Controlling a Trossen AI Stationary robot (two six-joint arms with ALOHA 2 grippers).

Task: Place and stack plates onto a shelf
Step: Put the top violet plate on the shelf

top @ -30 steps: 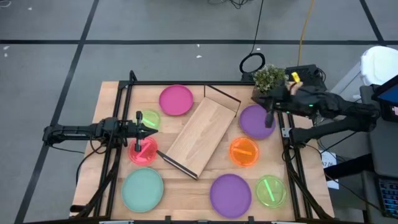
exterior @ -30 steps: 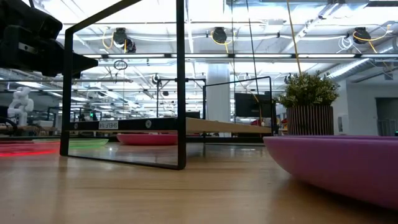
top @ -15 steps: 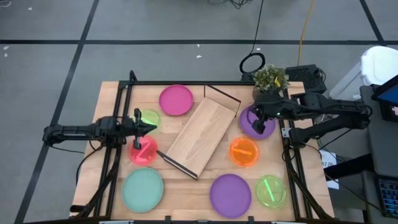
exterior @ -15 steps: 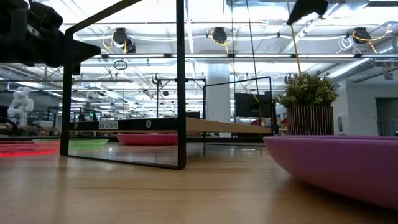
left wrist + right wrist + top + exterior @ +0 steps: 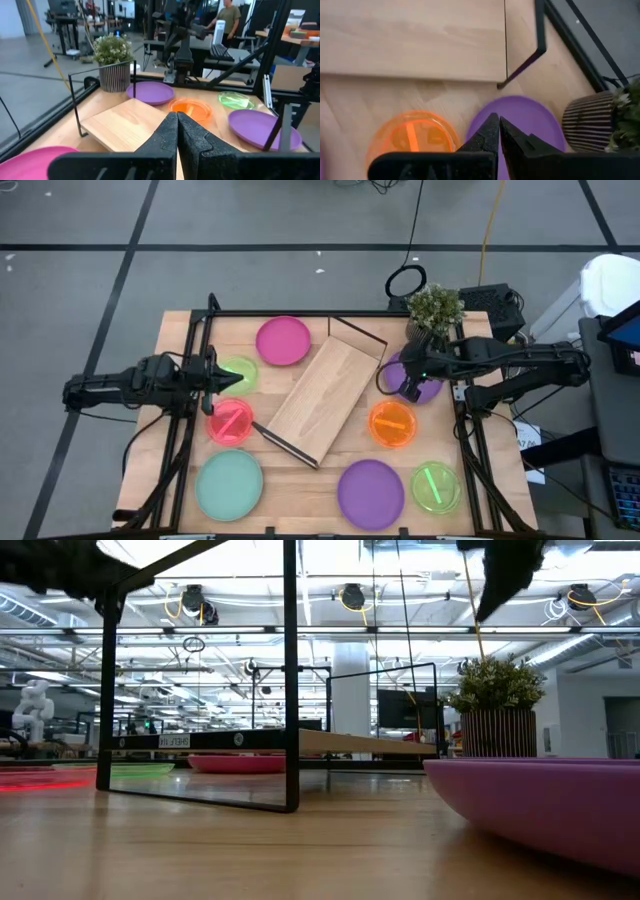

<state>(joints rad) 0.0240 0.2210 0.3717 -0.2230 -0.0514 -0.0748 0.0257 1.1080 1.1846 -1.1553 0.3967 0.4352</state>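
The light-wood shelf [image 5: 322,400] lies slantwise on the table's middle, its black end frames [image 5: 356,340] standing up. Around it lie the plates: magenta [image 5: 283,340], small lime [image 5: 240,370], red [image 5: 230,422], mint [image 5: 229,485], purple [image 5: 371,492], lime [image 5: 436,486], orange [image 5: 392,423] and purple [image 5: 418,385]. My left gripper [image 5: 232,385] is shut and level, above the small lime and red plates at the left edge, holding nothing [image 5: 177,116]. My right gripper [image 5: 395,378] is shut and tipped downward, in the air over the far-right purple plate [image 5: 520,120].
A potted plant [image 5: 434,305] stands at the table's far right corner, just behind the purple plate. Black frame rails [image 5: 195,350] run along the table's sides. A person [image 5: 227,20] stands in the room beyond the table.
My left gripper has risen and drawn back a little toward the table's left edge, still shut. My right gripper has come down and tipped nose-down while moving from the plant toward the shelf, over the purple plate. No plate has moved.
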